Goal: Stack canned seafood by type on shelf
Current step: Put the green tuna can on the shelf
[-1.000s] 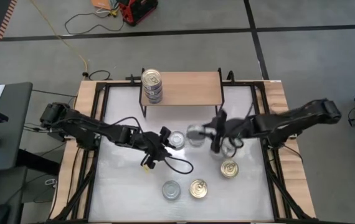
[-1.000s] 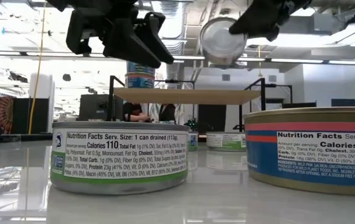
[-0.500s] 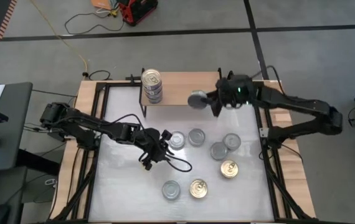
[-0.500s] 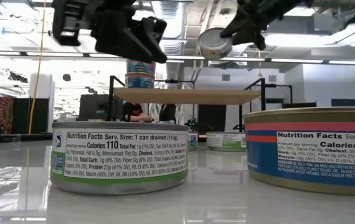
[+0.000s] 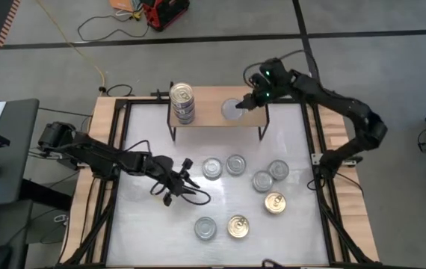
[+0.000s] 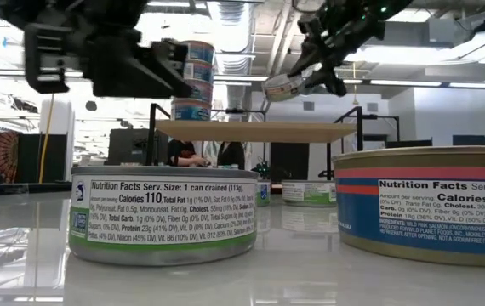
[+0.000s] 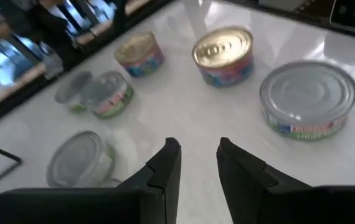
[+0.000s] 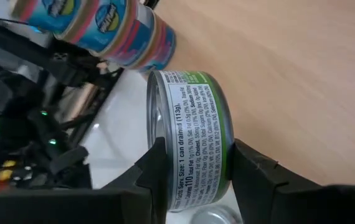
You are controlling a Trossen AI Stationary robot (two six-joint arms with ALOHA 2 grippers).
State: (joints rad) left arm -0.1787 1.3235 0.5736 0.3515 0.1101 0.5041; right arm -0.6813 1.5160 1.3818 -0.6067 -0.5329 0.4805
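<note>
My right gripper [image 5: 244, 104] is shut on a silver-topped, green-labelled can [image 5: 232, 110] and holds it over the right half of the light-wood shelf [image 5: 209, 112]. In the low view this can [image 6: 287, 85] hangs tilted above the shelf board [image 6: 251, 130]. A stack of blue-labelled cans [image 5: 182, 102] stands on the shelf's left end. My left gripper [image 5: 178, 183] hovers only slightly open over the table left of the loose cans and touches nothing. In its wrist view the left gripper [image 7: 197, 168] points toward a gold-topped can [image 7: 223, 53] and a silver can [image 7: 308, 96]. My right gripper pinches the can between its two fingers [image 8: 156, 168], one on each flat end near the rim, with the green label wall [image 8: 193, 146] between them. It comes at a slant from the table's right. The can is lifted clear and tilted above the shelf board.
Several cans stand on the white table: silver ones [image 5: 211, 168], [image 5: 235, 164], [image 5: 261, 181], [image 5: 278, 170], [image 5: 205, 228] and gold-topped ones [image 5: 275, 202], [image 5: 238, 226]. The shelf's middle, between the stack and the held can, is bare wood. Black frame rails run along the table's sides.
My right gripper has carried the can up from over the table's middle toward the far edge and now holds it over the shelf, with the can tipped flatter. My left gripper has drawn back toward the table's left and near side, away from the cans.
</note>
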